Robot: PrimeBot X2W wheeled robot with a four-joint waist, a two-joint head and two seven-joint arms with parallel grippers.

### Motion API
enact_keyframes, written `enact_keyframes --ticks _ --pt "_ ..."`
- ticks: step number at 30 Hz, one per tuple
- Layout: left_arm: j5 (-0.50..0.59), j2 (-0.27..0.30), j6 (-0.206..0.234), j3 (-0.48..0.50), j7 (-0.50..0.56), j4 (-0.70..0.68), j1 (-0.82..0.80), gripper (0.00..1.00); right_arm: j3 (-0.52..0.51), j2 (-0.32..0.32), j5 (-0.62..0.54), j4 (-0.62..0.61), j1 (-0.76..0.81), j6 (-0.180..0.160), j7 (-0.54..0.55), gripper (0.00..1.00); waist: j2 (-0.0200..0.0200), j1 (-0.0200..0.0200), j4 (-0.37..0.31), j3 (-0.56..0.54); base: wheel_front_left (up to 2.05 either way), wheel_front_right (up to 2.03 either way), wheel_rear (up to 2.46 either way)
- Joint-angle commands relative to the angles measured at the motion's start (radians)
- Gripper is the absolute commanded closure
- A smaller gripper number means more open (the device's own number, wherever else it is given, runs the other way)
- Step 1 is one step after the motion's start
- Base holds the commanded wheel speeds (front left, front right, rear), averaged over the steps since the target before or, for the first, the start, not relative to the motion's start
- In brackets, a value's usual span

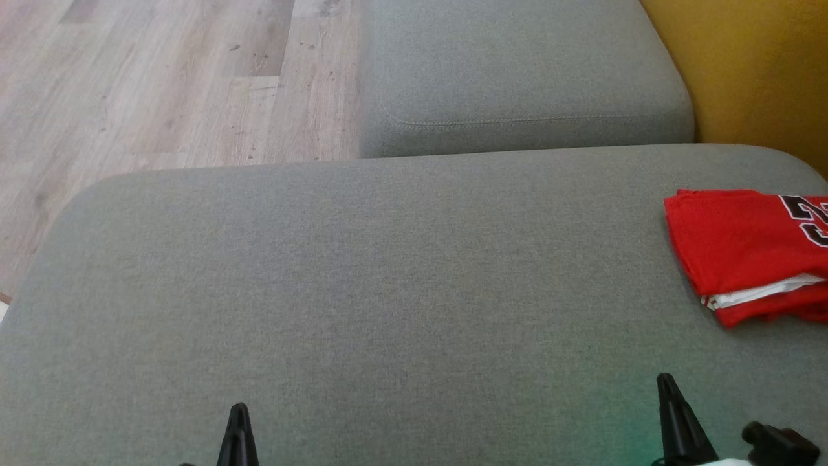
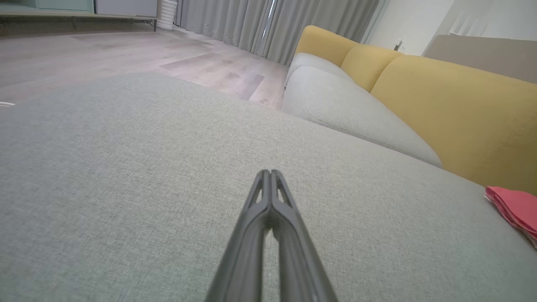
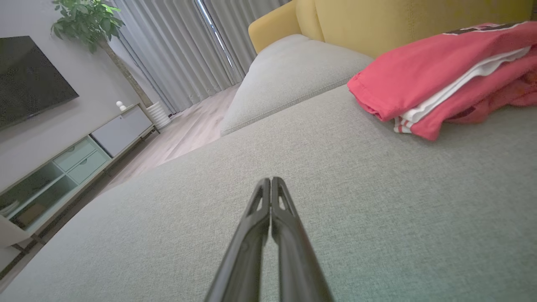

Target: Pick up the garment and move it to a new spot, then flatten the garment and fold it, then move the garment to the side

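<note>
The garment (image 1: 744,246) is a red jersey of smooth, slightly shiny knit, folded into a flat, roughly rectangular bundle. White striped trim shows between the layers along its near edge, and part of a black numeral outlined in white sits on top, cut off by the head view's right border. It lies at the right end of the large seat cushion (image 1: 388,291), close to the yellow backrest (image 1: 757,71).

The cushion is broad, with rounded corners, covered in a grey-green woven fabric with a fine, even grain. A second seat cushion (image 1: 517,71) in the same cloth lies beyond it, with a stitched seam running along its edge. The backrest is a mustard fabric, plump and softly curved.

The right gripper (image 3: 270,179) hovers over bare cushion near the jersey without touching it, its two long, dark, tapered fingers pressed together and holding nothing. The left gripper (image 2: 270,172) is well apart from the jersey, over the cushion's near left part, fingers likewise closed and empty.

To the left is a floor (image 1: 162,84) of pale wood-grain planks. Pleated grey curtains (image 3: 176,50) hang beyond it.
</note>
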Motion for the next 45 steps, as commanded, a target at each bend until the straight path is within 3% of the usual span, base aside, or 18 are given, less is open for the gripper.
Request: enact_keyframes --ticks 1,45 --pt "-0.034 0.009 -0.01 0.02 0.004 -0.024 -0.045 1.0 -0.008 -0.008 0.035 -0.028 -0.049 0.0 0.005 1.0 0.0 -0.0001 -0.001 0.002 0.0 0.0 0.0" --pt "-0.544 0.019 -0.115 0.131 0.114 0.026 -0.179 1.0 -0.071 -0.004 0.527 -0.013 -0.174 0.0 0.121 1.0 0.0 -0.0001 -0.016 0.048 0.0 0.0 0.0"
